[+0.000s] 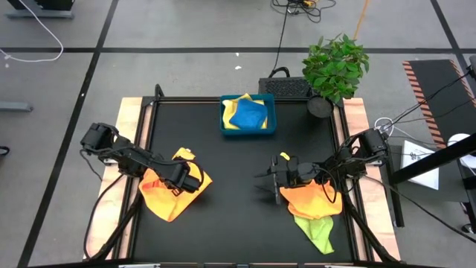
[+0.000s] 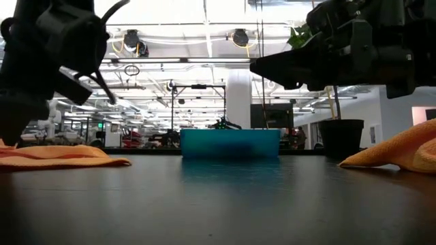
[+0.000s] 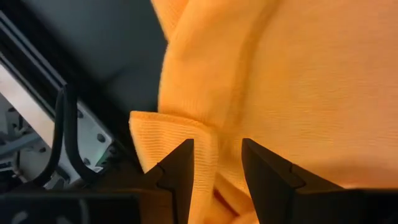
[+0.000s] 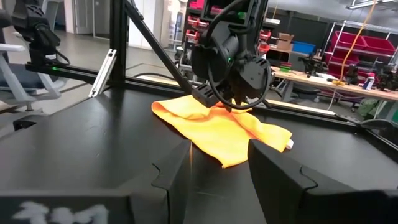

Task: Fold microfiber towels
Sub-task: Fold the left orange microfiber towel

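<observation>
An orange-yellow towel (image 1: 167, 199) lies crumpled on the black table at the near left. My left gripper (image 1: 192, 181) is down on it and open. My right gripper (image 1: 262, 181) hovers above the table at the centre-right, slightly open and empty, pointing toward the left arm. A second orange-yellow towel (image 1: 311, 199) lies under it on a lime green towel (image 1: 318, 232). A blue towel (image 1: 247, 113) and a pale yellow one (image 1: 232, 123) lie in the blue tray (image 1: 271, 119). My left gripper has its two fingers apart over the orange-yellow towel (image 3: 219, 177), close to a turned-over corner (image 3: 152, 124). The fingers come from above, slanting down. The towel lies slack on the table.
A potted plant (image 1: 335, 68) stands at the far right corner. The table has raised rails and wooden side boards (image 1: 128, 126). Bare black tabletop (image 1: 238, 216) lies between the two arms.
</observation>
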Motion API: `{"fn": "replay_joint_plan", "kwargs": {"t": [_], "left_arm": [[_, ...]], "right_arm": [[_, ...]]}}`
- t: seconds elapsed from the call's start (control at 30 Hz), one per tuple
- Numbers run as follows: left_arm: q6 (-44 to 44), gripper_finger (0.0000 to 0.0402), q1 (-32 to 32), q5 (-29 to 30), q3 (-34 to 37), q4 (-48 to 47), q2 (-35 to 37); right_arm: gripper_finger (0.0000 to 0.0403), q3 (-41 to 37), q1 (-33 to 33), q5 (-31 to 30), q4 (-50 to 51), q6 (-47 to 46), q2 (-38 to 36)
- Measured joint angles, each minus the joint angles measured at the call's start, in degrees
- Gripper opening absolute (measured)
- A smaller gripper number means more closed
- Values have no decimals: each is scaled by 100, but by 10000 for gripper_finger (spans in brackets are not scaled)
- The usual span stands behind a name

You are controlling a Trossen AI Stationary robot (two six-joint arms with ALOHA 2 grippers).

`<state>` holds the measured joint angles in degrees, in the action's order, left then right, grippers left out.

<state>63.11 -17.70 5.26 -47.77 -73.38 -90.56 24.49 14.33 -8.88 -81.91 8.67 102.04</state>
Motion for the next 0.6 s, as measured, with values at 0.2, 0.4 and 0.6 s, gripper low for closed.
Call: {"fn": "replay_joint_plan", "kwargs": {"t": [0.2,0.4,0.6], "left_arm": [[-39,134,5,-33,526,105,392],[46,134,5,57,767,497,965],[116,134,5,52,850,715,987]], "right_arm": [[148,0,-2,0,94,43,0],[148,0,-36,0,26,169,0],[148,-1,-48,-2,22,112,0]]}}
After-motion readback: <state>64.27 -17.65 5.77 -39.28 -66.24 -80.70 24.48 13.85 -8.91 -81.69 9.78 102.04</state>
